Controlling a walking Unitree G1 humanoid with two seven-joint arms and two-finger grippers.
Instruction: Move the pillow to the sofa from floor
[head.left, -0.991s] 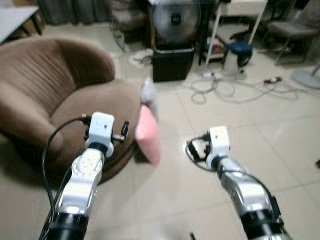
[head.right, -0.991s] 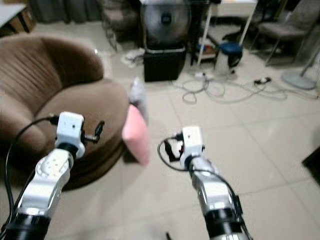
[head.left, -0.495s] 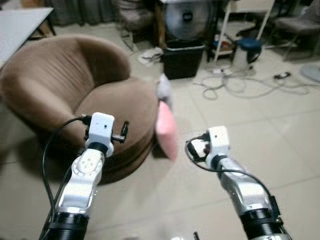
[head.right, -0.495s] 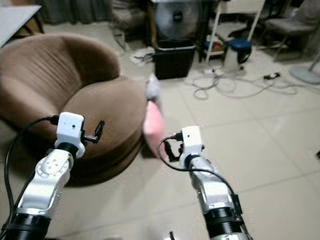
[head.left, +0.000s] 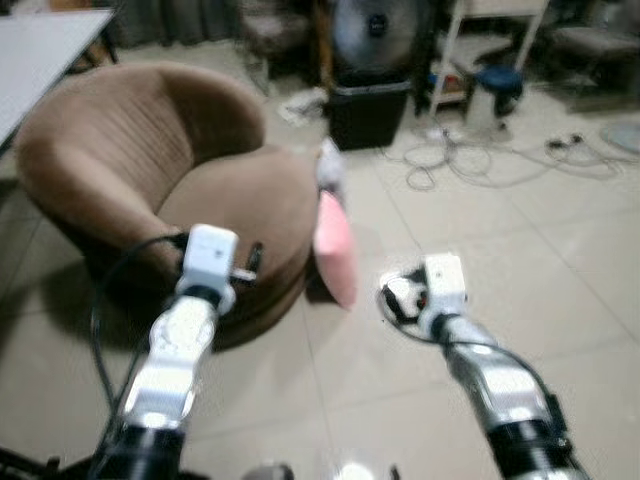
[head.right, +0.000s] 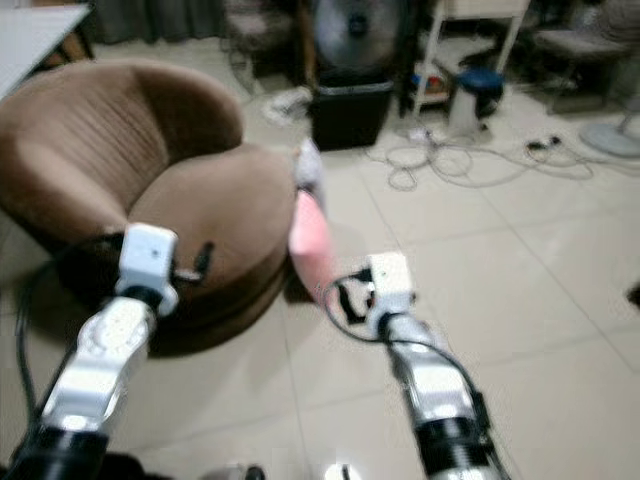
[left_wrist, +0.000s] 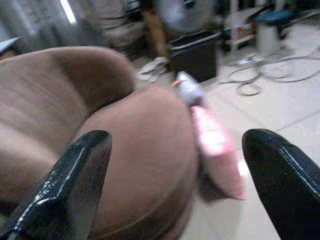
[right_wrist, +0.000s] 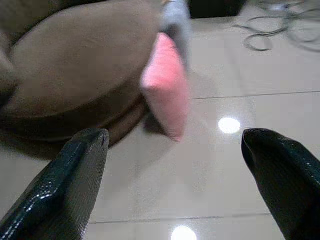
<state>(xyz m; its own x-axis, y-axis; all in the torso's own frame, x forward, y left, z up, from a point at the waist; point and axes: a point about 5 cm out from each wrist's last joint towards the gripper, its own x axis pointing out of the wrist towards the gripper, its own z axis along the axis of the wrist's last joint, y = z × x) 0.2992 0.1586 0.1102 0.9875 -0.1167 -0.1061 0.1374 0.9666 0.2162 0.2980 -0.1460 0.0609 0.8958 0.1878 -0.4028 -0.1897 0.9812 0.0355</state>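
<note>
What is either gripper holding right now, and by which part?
Nothing. The left gripper and right gripper are both open with empty space between the fingers. The pillow stands on the floor, leaning against the sofa, ahead of both.

Walking blur softened everything I saw. The pillow (head.left: 333, 245) was smeared, its grey top (head.left: 328, 168) too vague to identify. The sofa (left_wrist: 75, 125) ran off the wrist picture's edge; background clutter was blurred but readable.
</note>
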